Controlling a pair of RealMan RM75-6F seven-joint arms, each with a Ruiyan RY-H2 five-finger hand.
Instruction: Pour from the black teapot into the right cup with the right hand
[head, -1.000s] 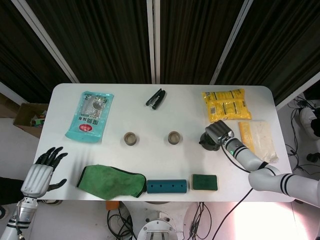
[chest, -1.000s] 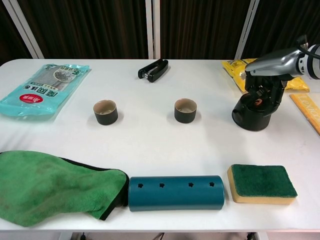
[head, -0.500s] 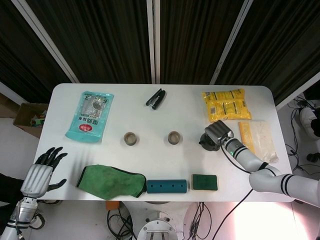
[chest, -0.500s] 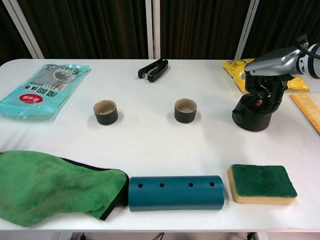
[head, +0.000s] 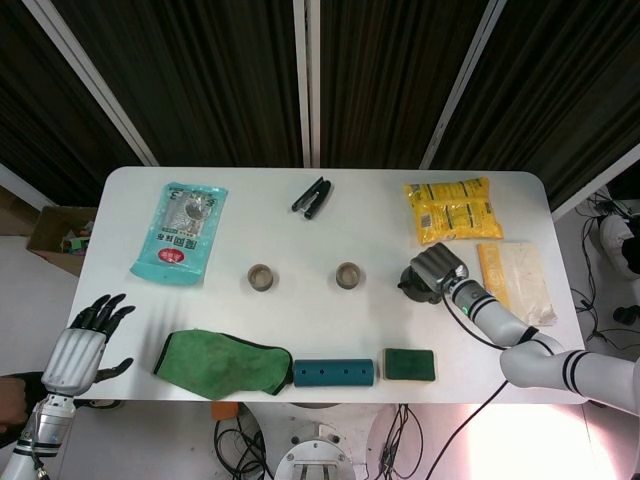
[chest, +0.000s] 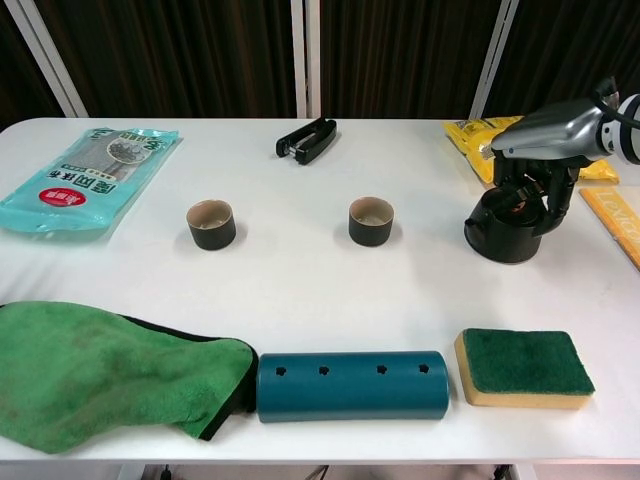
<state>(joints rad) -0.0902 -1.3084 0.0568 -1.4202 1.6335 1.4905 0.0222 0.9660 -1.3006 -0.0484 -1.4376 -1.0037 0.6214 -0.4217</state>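
A: Releasing the teapot is the step you are in. The squat black round teapot (chest: 507, 231) stands upright on the white bench (chest: 300, 290), on its right side, well apart from the right-hand small dark cup with a tan inside (chest: 371, 221). Your silver right hand (chest: 545, 150) sits over the teapot with its dark fingers (chest: 533, 187) reaching down around the top.

B: Is the teapot held?

A: You cannot tell from either view. The fingers are at the teapot's upper part, but the teapot rests flat on the bench and no closed grip shows. Judge it as being let go.

B: What does the next move need?

A: Open the fingers further and draw the hand away, leaving the teapot on the bench. The spout's direction is hard to read here.

B: And the other hand?

A: Your left hand (head: 85, 347) hangs off the bench's near left corner, fingers spread, holding nothing. Near the teapot lie a yellow crinkled snack packet (chest: 478, 137) behind it and a green-topped yellow sponge (chest: 523, 366) in front; keep the hand clear of both.
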